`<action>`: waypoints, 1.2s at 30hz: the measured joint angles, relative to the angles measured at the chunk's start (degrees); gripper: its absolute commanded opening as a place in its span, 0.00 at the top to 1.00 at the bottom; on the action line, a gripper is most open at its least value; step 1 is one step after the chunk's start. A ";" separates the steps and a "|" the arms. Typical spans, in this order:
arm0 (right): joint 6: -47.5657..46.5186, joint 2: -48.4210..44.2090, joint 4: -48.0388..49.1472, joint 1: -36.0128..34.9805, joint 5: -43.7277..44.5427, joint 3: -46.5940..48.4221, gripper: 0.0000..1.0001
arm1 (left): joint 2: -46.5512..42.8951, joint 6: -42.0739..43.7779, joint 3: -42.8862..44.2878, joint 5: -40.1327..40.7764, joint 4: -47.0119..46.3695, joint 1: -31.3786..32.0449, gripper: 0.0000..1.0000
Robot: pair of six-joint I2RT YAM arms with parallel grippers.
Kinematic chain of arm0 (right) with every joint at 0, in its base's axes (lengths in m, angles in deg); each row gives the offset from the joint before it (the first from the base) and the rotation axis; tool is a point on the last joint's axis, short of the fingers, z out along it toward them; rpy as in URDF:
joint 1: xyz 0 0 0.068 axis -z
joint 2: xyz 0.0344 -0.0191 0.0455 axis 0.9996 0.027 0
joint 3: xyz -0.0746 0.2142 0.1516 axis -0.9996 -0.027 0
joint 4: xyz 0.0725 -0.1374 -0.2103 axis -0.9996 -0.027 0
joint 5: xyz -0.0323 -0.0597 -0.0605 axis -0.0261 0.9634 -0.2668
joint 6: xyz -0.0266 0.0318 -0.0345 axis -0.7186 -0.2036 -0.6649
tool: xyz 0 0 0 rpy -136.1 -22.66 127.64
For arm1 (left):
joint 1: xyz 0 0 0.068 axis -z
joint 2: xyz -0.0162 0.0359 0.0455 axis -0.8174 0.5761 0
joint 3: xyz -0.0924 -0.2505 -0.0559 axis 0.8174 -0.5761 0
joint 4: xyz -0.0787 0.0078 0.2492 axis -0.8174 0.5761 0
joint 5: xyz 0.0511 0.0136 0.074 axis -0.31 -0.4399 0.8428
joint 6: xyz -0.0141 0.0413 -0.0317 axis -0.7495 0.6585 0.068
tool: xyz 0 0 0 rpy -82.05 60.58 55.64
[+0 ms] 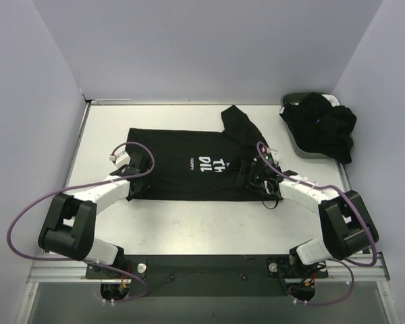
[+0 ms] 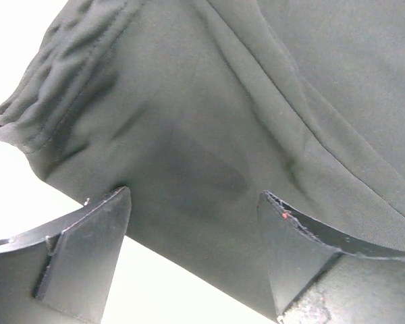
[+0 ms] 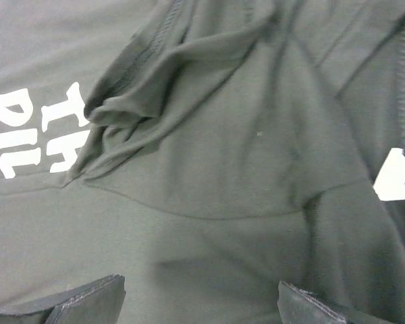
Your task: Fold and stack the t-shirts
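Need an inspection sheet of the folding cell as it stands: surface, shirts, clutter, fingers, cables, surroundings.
Surface: white table, one shirt spread on it.
Job's things: printed t-shirt laid flat mid-table, its sleeve crumpled at the far right; pile of black garments unfolded at the far right corner.
Clutter: dark basket under that pile.
Grippers: left gripper fingers apart at the shirt's left edge; right gripper fingers apart over the shirt near the lettering; neither holds cloth.
Cables: purple cable loops wide off the left arm, another off the right.
Surroundings: pale walls on three sides; nothing else seen.
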State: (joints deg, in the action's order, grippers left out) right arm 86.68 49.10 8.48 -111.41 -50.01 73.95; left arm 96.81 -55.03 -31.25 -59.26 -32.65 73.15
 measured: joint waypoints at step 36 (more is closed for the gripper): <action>2.49 -30.40 -34.53 3.37 15.80 0.07 0.37 | -4.04 -8.87 6.51 -6.27 8.90 24.55 0.21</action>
State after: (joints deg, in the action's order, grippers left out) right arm 89.17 18.70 -26.05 -108.04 -34.21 74.02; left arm 92.76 -63.90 -24.74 -65.53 -23.75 97.70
